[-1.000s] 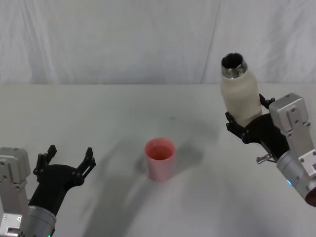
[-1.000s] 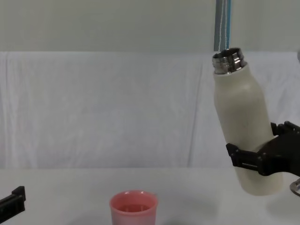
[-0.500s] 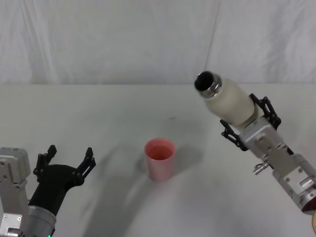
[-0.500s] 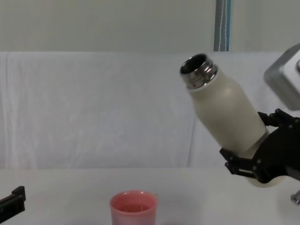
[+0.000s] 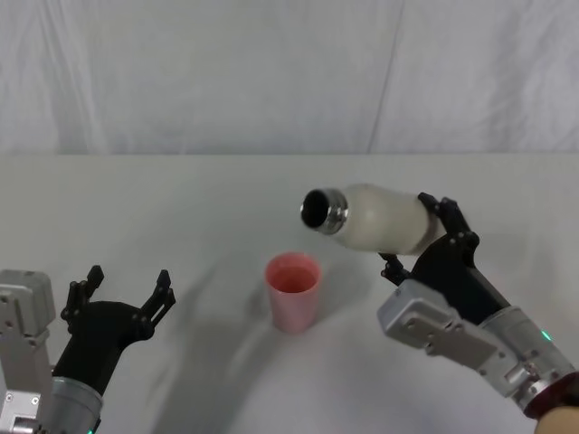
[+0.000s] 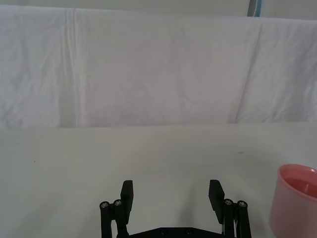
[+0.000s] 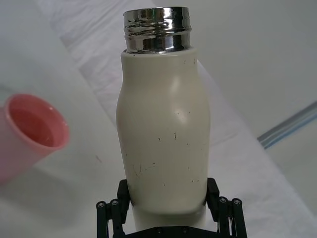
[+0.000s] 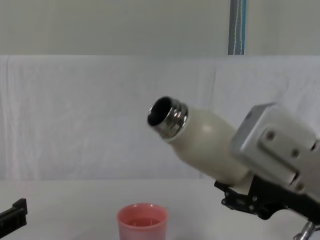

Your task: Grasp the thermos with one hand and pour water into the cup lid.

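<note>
head view | right gripper [image 5: 425, 240] clamps thermos [image 5: 375, 217], tilted, mouth above cup lid [image 5: 292, 291] | left gripper [image 5: 122, 294] spread, parked

The table [image 5: 181, 199] is being viewed from above by the head camera, facing forward and down toward its far edge and the white backdrop [image 5: 226, 72]. The same middle zone is being seen low and side-on by the chest camera, with the pink cup lid [image 8: 142, 221] shared [image 5: 292, 291]. The left wrist camera is being held near the tabletop, facing the backdrop. The thermos [image 7: 163, 124] is being framed closely by the right wrist camera.
</note>
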